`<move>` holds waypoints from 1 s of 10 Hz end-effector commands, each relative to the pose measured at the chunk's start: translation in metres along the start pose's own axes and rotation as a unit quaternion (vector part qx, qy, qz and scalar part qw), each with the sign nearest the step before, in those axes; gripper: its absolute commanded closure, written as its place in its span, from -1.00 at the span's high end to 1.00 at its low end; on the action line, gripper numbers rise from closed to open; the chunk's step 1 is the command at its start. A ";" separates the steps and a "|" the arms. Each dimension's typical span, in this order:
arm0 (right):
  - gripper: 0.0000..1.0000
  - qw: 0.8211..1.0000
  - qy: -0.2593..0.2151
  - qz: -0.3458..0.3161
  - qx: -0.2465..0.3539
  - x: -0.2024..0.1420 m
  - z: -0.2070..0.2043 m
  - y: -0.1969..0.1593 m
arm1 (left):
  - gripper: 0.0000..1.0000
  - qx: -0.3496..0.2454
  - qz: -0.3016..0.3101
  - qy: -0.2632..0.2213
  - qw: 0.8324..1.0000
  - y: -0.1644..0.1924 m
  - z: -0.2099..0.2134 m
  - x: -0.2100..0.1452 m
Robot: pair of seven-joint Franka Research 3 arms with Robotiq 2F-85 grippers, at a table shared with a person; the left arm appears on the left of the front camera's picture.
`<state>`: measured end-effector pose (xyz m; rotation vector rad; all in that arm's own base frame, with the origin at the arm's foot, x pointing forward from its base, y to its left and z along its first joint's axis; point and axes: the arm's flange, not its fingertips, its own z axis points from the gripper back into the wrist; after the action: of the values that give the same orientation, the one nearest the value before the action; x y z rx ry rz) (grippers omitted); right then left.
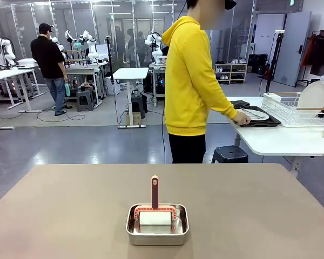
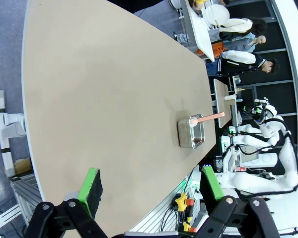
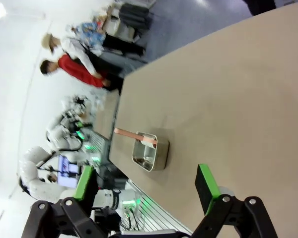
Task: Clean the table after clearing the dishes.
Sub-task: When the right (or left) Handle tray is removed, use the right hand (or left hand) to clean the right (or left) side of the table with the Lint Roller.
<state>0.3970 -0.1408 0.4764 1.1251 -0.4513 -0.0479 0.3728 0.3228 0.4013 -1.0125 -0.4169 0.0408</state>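
Note:
The taupe table point(image 1: 70, 216) carries a small steel pan point(image 1: 157, 225) at its near middle, with a pink-handled white roller point(image 1: 155, 192) standing in it. My left gripper point(image 2: 151, 191) hangs open above the table's edge, well away from the pan point(image 2: 191, 132). Open as well, my right gripper point(image 3: 145, 186) hovers over the table with the pan point(image 3: 150, 152) ahead of it. The dishes are off this table: a white plate on a dark tray point(image 1: 255, 116) lies on the white side table point(image 1: 283, 140) under the person's hand point(image 1: 241, 118).
A person in a yellow hoodie point(image 1: 191, 81) stands at the far side, turned to the side table. A wire dish rack point(image 1: 297, 109) there holds another plate point(image 1: 313, 96). A dark stool point(image 1: 230, 154) stands beyond the far edge.

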 end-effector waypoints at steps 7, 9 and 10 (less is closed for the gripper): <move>1.00 0.933 0.279 0.140 -0.180 0.036 -0.266 0.143 | 1.00 -0.001 0.000 0.002 1.000 -0.002 0.004 -0.003; 1.00 0.892 0.350 0.203 -0.201 0.007 -0.332 0.173 | 1.00 -0.001 0.000 0.002 1.000 -0.002 0.004 -0.003; 1.00 0.868 0.383 0.230 -0.217 -0.005 -0.360 0.183 | 1.00 -0.001 0.000 0.002 1.000 -0.002 0.004 -0.003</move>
<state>0.4804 0.2364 0.5044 0.5806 0.0016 0.6238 0.3727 0.3229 0.4013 -1.0129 -0.4170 0.0408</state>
